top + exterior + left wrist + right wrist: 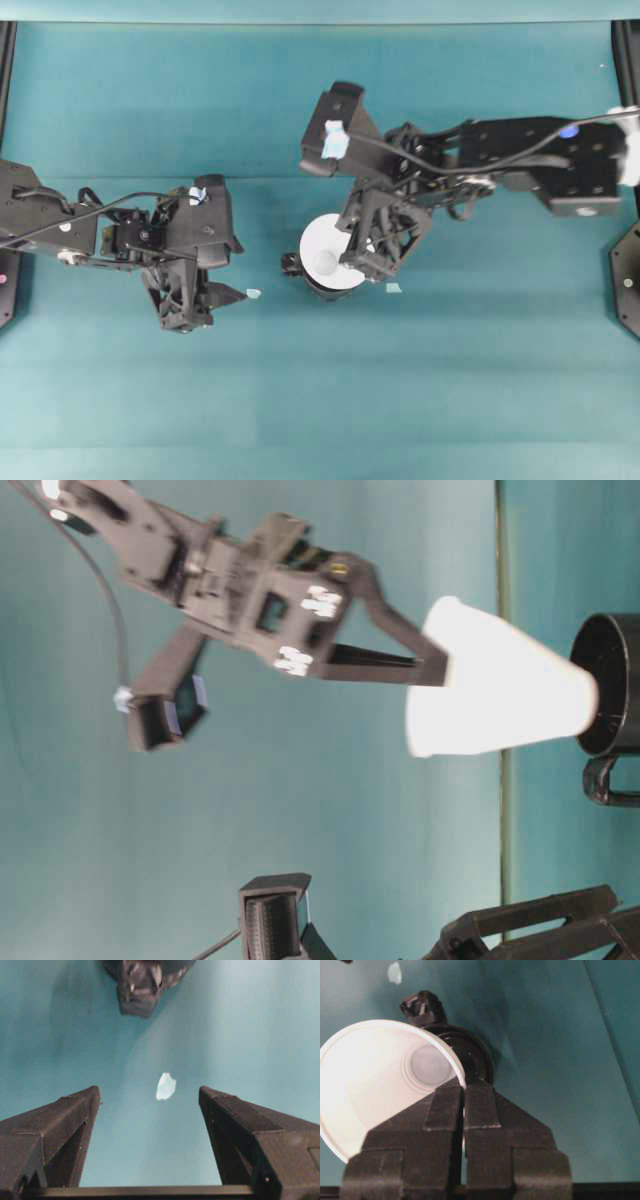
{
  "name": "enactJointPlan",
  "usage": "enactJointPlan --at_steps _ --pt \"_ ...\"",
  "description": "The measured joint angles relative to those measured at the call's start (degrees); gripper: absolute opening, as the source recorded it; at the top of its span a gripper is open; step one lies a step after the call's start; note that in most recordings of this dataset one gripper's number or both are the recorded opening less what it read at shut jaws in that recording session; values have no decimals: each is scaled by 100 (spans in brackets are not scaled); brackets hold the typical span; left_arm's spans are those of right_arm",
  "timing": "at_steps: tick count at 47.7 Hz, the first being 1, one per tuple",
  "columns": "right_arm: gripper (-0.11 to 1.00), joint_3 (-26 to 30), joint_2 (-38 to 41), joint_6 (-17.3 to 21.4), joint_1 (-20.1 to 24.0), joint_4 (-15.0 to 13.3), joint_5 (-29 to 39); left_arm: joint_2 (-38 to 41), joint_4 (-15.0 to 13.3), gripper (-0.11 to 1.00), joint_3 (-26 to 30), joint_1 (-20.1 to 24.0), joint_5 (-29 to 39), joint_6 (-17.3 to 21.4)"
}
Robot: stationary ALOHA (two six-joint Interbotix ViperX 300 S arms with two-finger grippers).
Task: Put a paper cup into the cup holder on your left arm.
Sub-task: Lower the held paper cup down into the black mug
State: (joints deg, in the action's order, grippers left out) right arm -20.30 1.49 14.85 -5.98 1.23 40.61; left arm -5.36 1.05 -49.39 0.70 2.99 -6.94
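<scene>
Plain white paper cup [367,1080], tapered, wide round rim, smaller grey-white bottom visible down inside. Pinched by its rim wall between the closed fingers of the right gripper [464,1091], one finger inside the cup, one outside. Seen from table level: paper cup [500,693] held in the air, narrow end pointing at the mouth of the cup holder [612,685], just reaching that mouth; how far in, impossible to tell. From overhead: white cup [326,250] directly above the holder [318,284], hiding most of it, only a dark rim and the small side handle showing at the lower left.

Cup holder [470,1052] glossy black, round, mug-like, standing on the teal table [480,360], partly hidden behind the white rim in the right wrist view.

Left gripper [149,1095] spread wide, nothing between its fingers, only bare teal surface and a small pale scrap [165,1086]. Left gripper [222,270] well apart from cup and holder, off to the left in the overhead view.
</scene>
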Motion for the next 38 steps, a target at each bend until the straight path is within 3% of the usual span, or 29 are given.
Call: enactJointPlan --at_steps 8,38 --pt "-7 -9 141 0 -26 -18 -220 9 0 82 0 9 0 9" --pt "-7 -141 246 0 -158 -123 -18 88 0 82 0 53 -141 9"
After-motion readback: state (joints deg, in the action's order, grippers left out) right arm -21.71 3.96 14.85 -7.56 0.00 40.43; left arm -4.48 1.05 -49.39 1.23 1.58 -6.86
